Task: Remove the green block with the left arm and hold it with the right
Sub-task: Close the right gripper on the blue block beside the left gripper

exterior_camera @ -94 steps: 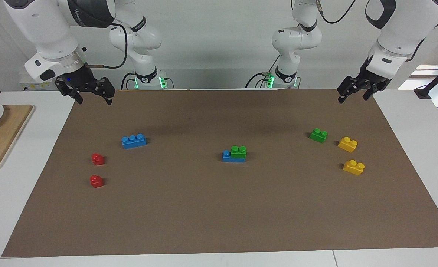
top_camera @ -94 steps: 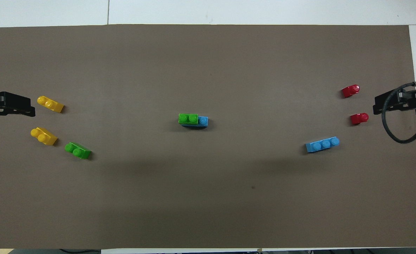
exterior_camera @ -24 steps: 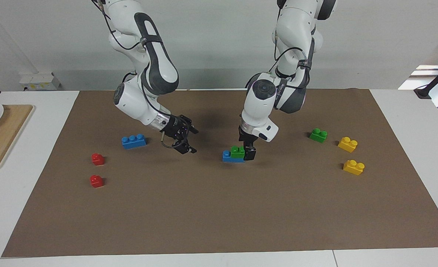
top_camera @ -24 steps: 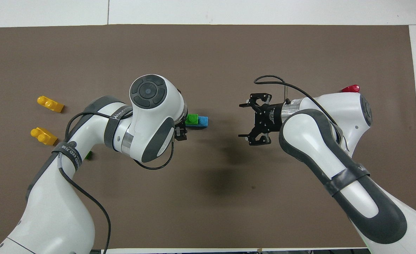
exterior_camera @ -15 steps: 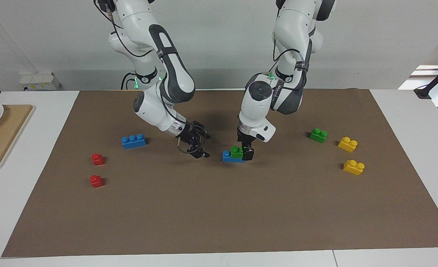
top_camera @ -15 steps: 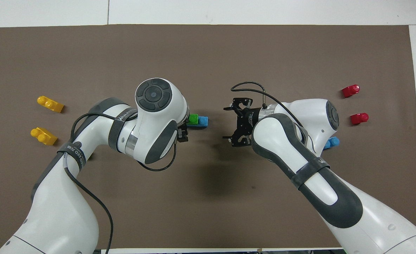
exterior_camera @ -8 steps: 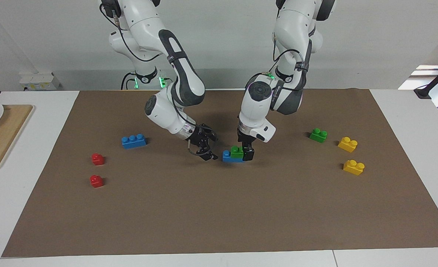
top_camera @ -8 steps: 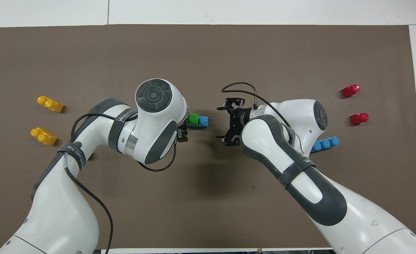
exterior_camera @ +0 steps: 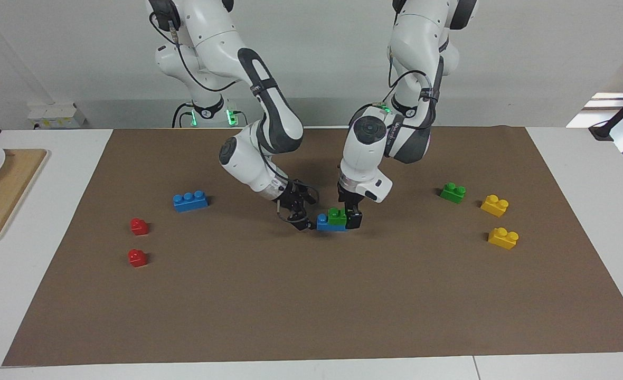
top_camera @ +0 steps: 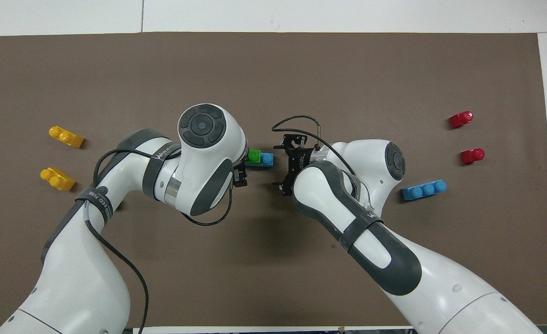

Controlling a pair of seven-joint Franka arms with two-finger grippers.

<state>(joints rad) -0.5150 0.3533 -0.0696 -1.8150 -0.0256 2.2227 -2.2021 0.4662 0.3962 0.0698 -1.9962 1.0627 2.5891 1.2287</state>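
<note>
The green block (exterior_camera: 337, 215) (top_camera: 254, 155) sits pressed onto a blue brick (exterior_camera: 322, 224) (top_camera: 267, 159) in the middle of the brown mat. My left gripper (exterior_camera: 350, 217) is down at the block's end toward the left arm, open. One black finger (exterior_camera: 354, 218) shows against that end, and the wrist hides most of the gripper from above. My right gripper (exterior_camera: 307, 212) (top_camera: 277, 166) is open and low, just beside the blue brick's bare end. It holds nothing.
A second green block (exterior_camera: 453, 192) and two yellow bricks (exterior_camera: 494, 205) (exterior_camera: 503, 238) lie toward the left arm's end. A loose blue brick (exterior_camera: 190, 200) and two red bricks (exterior_camera: 139, 226) (exterior_camera: 137, 258) lie toward the right arm's end. A wooden board (exterior_camera: 0, 195) lies off the mat there.
My right gripper has travelled across the mat to the blue brick's bare end, staying open. The left gripper has come down to the green block, which has not moved.
</note>
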